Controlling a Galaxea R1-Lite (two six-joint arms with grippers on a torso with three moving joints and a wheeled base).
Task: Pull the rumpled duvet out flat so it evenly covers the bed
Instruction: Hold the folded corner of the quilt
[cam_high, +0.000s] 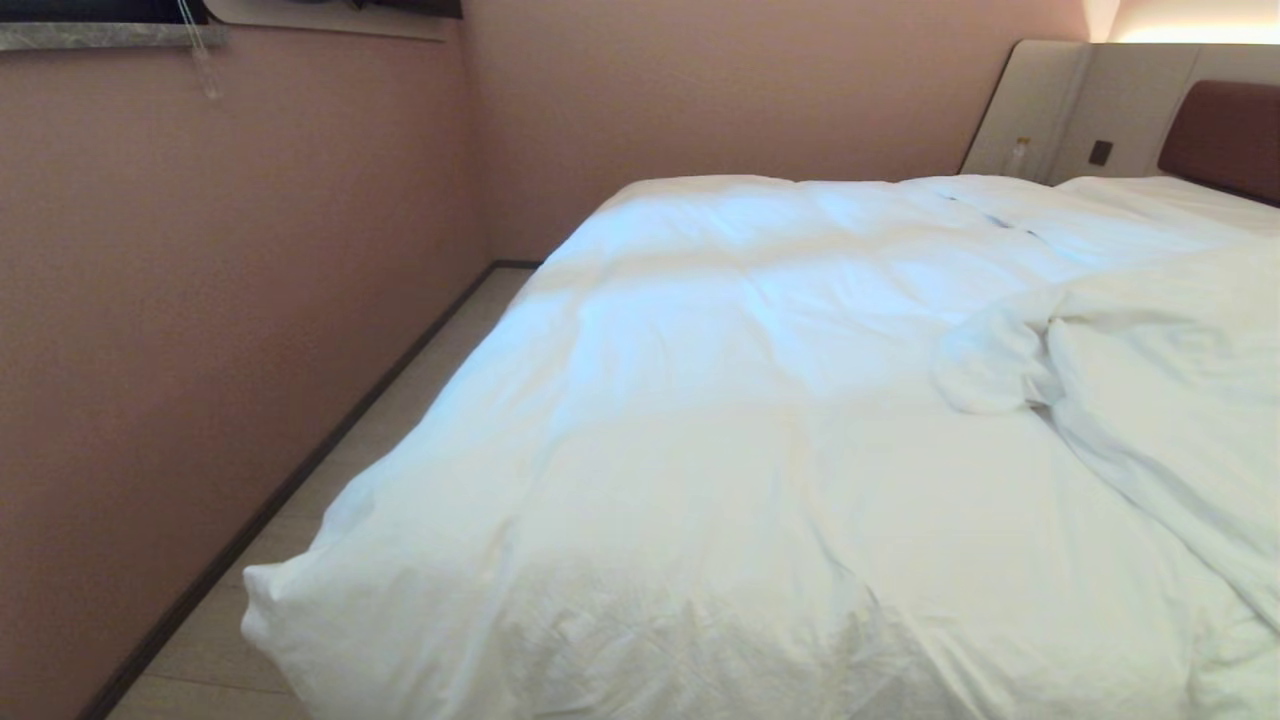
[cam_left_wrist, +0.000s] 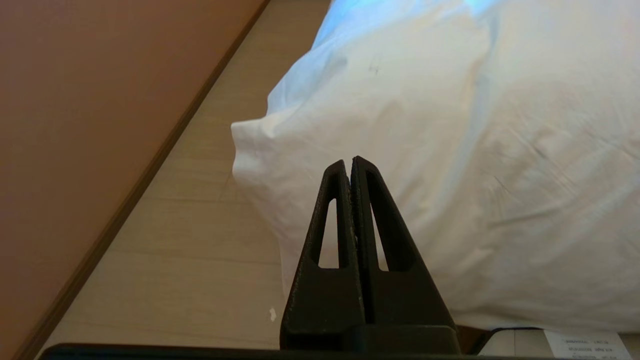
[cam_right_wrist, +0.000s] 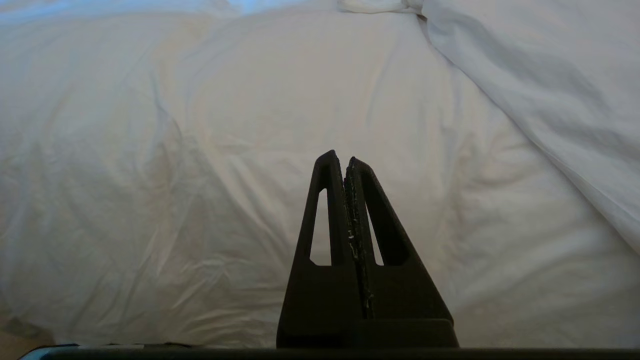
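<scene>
The white duvet (cam_high: 720, 420) lies over the bed, whose brown headboard (cam_high: 1225, 140) shows at the far right. Its left part lies fairly smooth; on the right a thick fold (cam_high: 1150, 380) is turned back on top of it. A puffy corner (cam_high: 275, 600) hangs off the near left of the bed over the floor. Neither arm shows in the head view. My left gripper (cam_left_wrist: 349, 161) is shut and empty, held short of that duvet corner (cam_left_wrist: 260, 145). My right gripper (cam_right_wrist: 340, 157) is shut and empty, facing the duvet's (cam_right_wrist: 200, 175) near side, with the fold (cam_right_wrist: 540, 90) beyond.
A pink wall (cam_high: 200, 350) runs along the left, with a narrow strip of pale wood floor (cam_high: 330, 490) and a dark skirting between it and the bed. Beige panels (cam_high: 1080, 110) with a socket stand by the headboard. A grey sill (cam_high: 100, 35) tops the wall.
</scene>
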